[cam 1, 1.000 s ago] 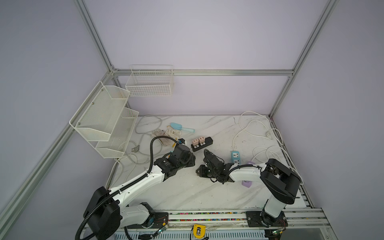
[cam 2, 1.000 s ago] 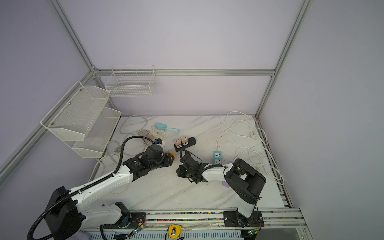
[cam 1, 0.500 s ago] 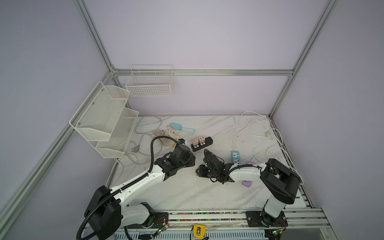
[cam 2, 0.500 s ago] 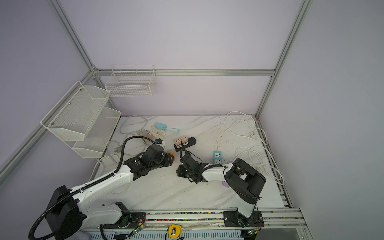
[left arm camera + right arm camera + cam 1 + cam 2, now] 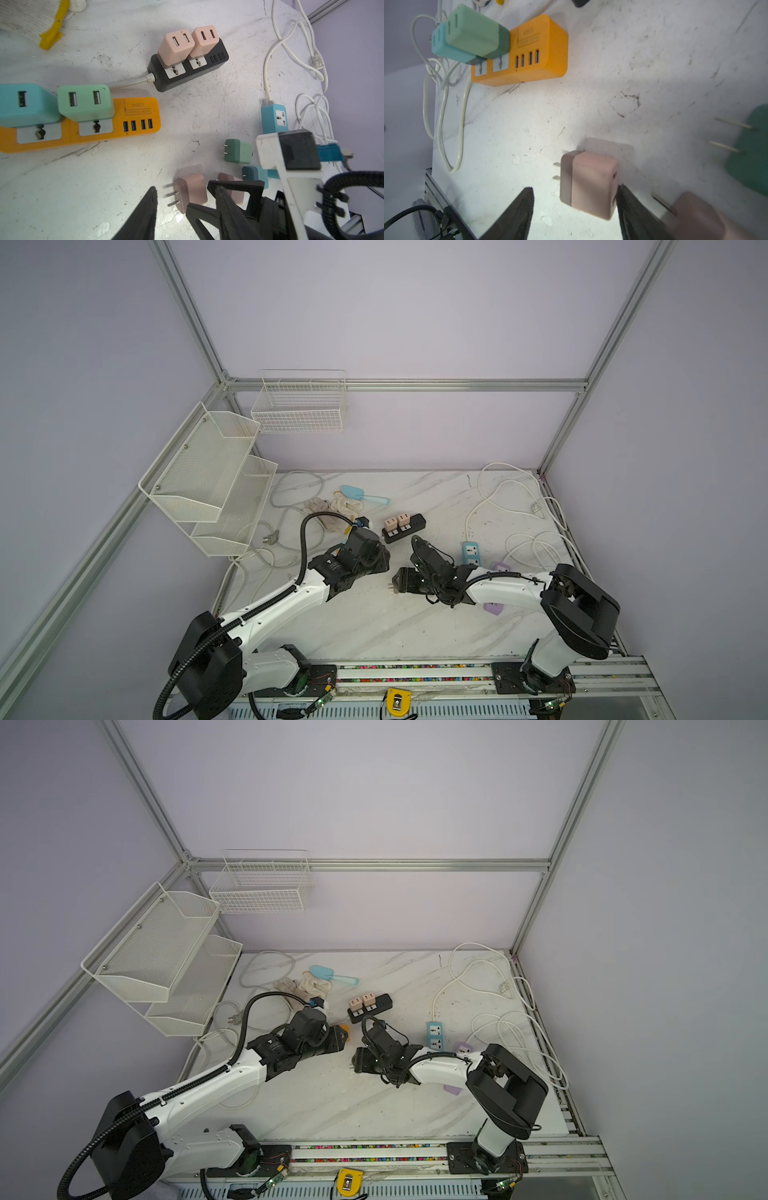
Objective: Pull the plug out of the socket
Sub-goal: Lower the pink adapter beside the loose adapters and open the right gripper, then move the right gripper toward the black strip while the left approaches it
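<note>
An orange socket strip [image 5: 135, 112] carries a blue plug [image 5: 25, 104] and a green plug [image 5: 85, 101]. A black socket strip [image 5: 405, 526] carries two pink plugs [image 5: 176, 47]. My right gripper [image 5: 574, 188] is open low over the table. A loose pink plug [image 5: 591, 182] lies between its fingers, against one of them, prongs pointing away from the arm. In the left wrist view that pink plug [image 5: 192, 193] looks blurred. My left gripper [image 5: 170, 199] hovers close by, open and holding nothing. In a top view the orange strip [image 5: 344, 1032] peeks out beside the left gripper [image 5: 338, 1042].
More loose plugs lie by the right gripper: pink [image 5: 232, 191], green [image 5: 238, 150] and blue [image 5: 254, 176]. A blue socket [image 5: 471, 552] with coiled white cable [image 5: 536, 547] sits at the right. Gloves [image 5: 332, 508], a blue scoop [image 5: 357, 493] and wire racks [image 5: 216, 481] stand at the back left.
My right gripper has gone from shut to open, letting go of the pink plug. My left arm has barely shifted; my right arm has drawn back a little to the right and up.
</note>
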You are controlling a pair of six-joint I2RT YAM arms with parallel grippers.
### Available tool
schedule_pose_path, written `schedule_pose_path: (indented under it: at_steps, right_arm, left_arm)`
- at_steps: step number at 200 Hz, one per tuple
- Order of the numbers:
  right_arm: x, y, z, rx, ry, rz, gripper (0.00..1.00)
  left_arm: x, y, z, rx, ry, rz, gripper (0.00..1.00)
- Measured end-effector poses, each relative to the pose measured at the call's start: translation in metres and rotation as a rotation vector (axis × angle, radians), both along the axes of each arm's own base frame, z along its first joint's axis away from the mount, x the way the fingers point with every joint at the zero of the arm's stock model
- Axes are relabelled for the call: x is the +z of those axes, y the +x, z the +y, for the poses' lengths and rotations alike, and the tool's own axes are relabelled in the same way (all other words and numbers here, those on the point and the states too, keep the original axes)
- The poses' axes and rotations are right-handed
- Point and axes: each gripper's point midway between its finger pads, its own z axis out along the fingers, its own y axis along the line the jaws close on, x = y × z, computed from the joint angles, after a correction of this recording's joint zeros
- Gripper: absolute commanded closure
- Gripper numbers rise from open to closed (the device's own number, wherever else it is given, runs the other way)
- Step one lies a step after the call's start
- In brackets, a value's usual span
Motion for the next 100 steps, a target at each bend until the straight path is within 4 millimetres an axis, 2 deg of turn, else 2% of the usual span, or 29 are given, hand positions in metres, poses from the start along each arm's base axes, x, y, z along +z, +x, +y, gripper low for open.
schedule_pose_path:
  at_steps: [20, 34, 69, 100]
  right_arm:
    - [0.02, 0.009, -0.002, -0.011, 0.023, -0.03, 0.31]
    - [0.034, 0.023, -0.01, -0.035, 0.035, -0.051, 0.31]
    - [0.06, 0.077, -0.047, -0.14, 0.052, -0.1, 0.32]
    - [0.07, 0.124, -0.077, -0.209, 0.034, -0.136, 0.33]
  left_arm:
    - [0.0, 0.001, 0.001, 0.001, 0.002, -0.002, 0.53]
    - [0.0, 0.001, 0.001, -0.001, 0.005, -0.003, 0.53]
    - [-0.007, 0.003, 0.0, -0.003, 0.014, 0.013, 0.53]
    - [-0.018, 0.006, -0.002, -0.01, 0.027, 0.035, 0.53]
